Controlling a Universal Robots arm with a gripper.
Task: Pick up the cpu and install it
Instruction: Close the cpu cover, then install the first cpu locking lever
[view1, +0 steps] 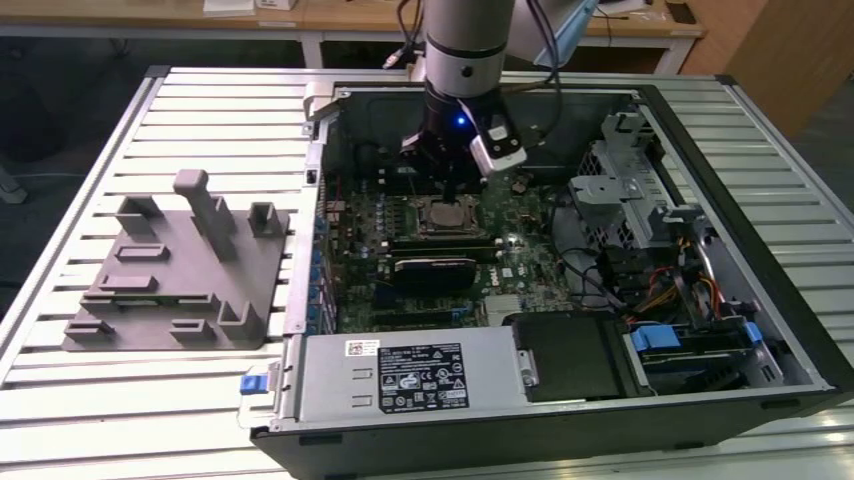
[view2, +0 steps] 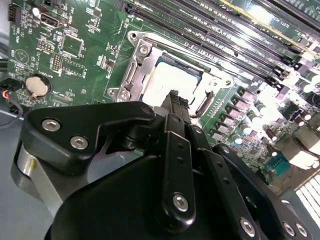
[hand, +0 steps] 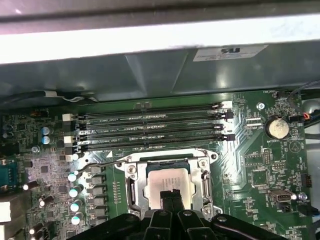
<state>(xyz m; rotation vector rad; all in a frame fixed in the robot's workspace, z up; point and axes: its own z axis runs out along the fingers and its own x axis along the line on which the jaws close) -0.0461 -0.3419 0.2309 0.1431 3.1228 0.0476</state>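
A grey fixture (view1: 180, 270) lies on the slatted table (view1: 80, 400) beside the open computer case (view1: 747, 300)

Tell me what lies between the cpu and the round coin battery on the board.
In the first wrist view, the socket's metal frame and bare green board separate the cpu from the coin battery.

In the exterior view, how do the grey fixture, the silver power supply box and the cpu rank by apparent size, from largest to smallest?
1. Grey fixture and silver power supply box: these look alike, so I do not rank them.
2. cpu, clearly the smallest, lying in the socket below the gripper.
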